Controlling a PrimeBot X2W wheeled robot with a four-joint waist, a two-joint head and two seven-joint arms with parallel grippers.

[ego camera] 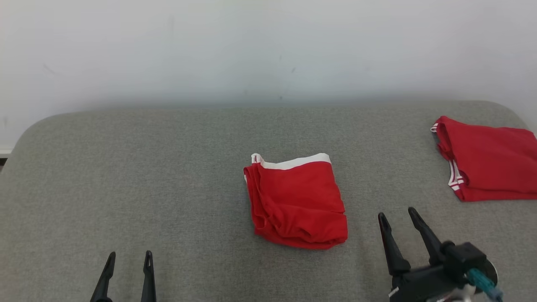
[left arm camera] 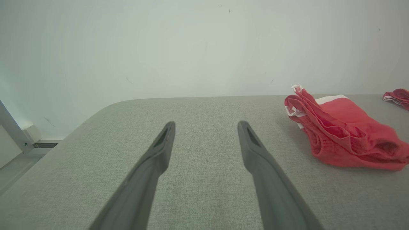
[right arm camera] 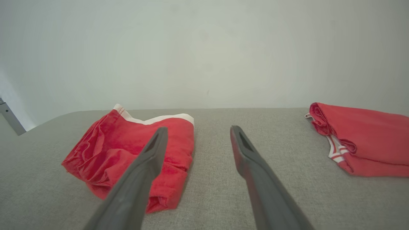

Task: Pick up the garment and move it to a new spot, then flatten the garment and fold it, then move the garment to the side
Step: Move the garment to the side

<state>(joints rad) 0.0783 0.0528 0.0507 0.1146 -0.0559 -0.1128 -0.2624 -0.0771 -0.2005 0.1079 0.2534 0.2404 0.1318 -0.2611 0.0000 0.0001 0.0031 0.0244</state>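
A red garment [ego camera: 295, 201] with a white band along its far edge lies folded in the middle of the grey padded table [ego camera: 168, 167]. In the left wrist view the garment [left arm camera: 345, 131] sits off to the right, and in the right wrist view the garment [right arm camera: 127, 150] lies at the left, partly behind one finger. My left gripper [ego camera: 129, 256] is open at the lower left, well clear of the cloth. My right gripper [ego camera: 397, 213] is open just right of the garment's near corner, not touching it. Between the fingers of the left gripper [left arm camera: 206, 123] and of the right gripper [right arm camera: 197, 128] there is nothing but table.
A second red garment [ego camera: 488, 159] with white stripes lies folded at the table's right edge; it shows as a second red garment [right arm camera: 361, 140] in the right wrist view too. A pale wall [ego camera: 268, 50] runs behind the table. The table's left end is rounded, with floor [left arm camera: 16, 166] beyond it.
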